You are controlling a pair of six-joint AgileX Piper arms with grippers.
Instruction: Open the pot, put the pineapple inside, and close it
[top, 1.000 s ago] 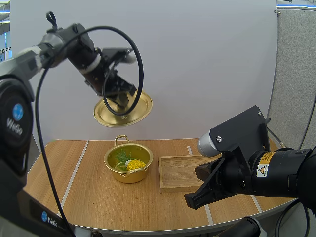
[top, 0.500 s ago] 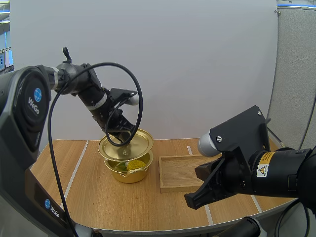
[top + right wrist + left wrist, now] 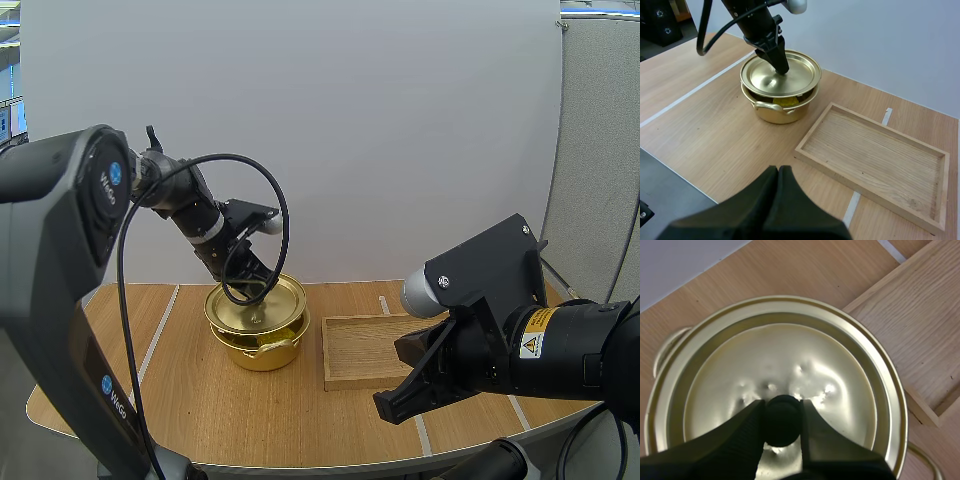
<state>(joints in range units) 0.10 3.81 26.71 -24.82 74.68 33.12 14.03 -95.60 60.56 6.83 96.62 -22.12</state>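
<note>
Over the pot, left of centre on the desk, my left claw gripped the black knob of the gold lid. From the left wrist camera, both ribbed fingers pressed the knob's sides, one on each side. The lid covered the pot's mouth but sat tilted. From the right wrist camera, a gap showed under its near edge, above the pot's near handle. Through that gap I noted a yellow patch, the pineapple, lying inside the pot. I could not tell whether the lid's far edge touched the rim.

Right of the pot lay the wooden tray, just beside it, not touching, with nothing on it.

My right claw hung above the near edge of the desk, near side of the tray, well apart from the pot. Its fingers lay together as one dark wedge, closed on nothing. From the high camera that arm sat at near right, claw pointing down and left toward the desk.
</note>
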